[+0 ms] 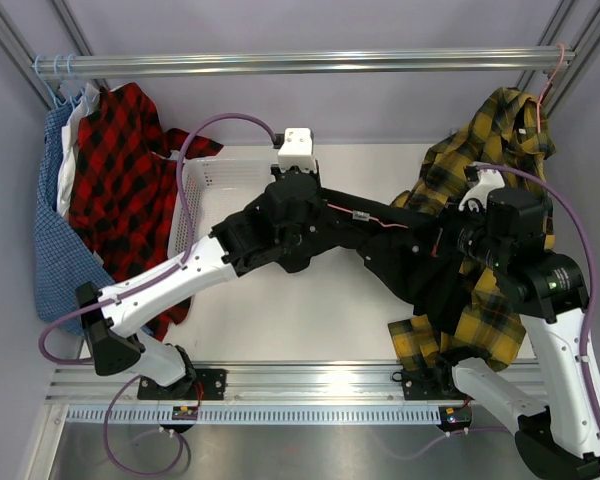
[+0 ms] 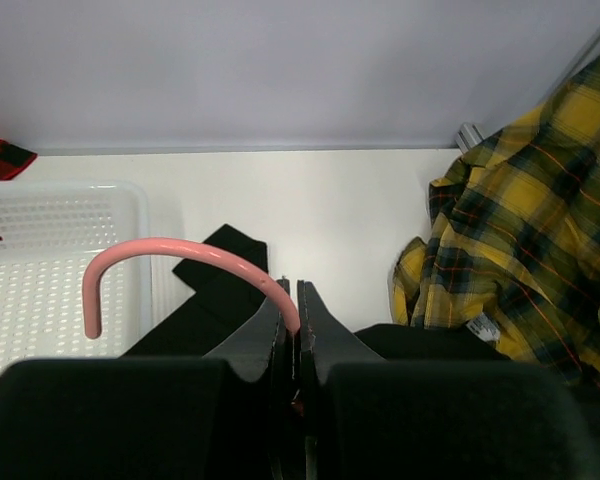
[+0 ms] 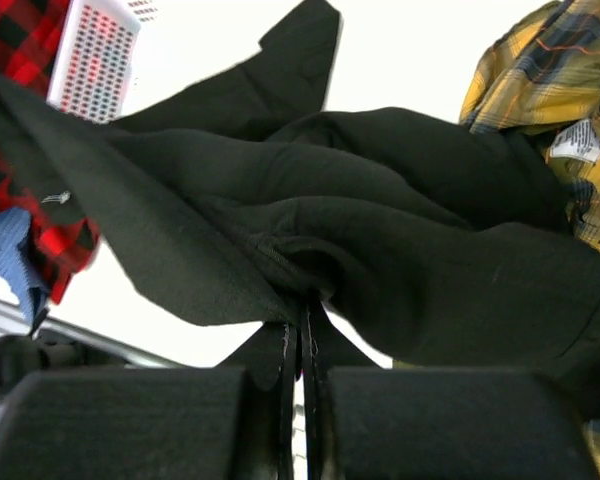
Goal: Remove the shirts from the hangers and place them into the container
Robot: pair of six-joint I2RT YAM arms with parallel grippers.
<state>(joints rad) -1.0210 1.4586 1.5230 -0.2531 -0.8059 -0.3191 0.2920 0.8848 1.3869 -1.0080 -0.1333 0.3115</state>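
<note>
The left gripper [image 2: 296, 300] is pinched tight on the pink hanger [image 2: 180, 250] just below its hook, beside the white basket [image 2: 70, 190]. The right gripper [image 3: 305, 305] clamps a fold of the black shirt [image 3: 380, 230], which stretches between both arms above the worktop [image 1: 310, 310]. The yellow plaid shirt [image 1: 500, 140] hangs at the right.

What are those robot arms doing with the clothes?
They seem to be pulling a black shirt off its pink hanger. The left gripper is shut on the hanger's hook, and the right gripper is shut on the shirt's cloth. The shirt is not yet in the white basket beside them. A yellow plaid shirt hangs from the rail on the right.
</note>
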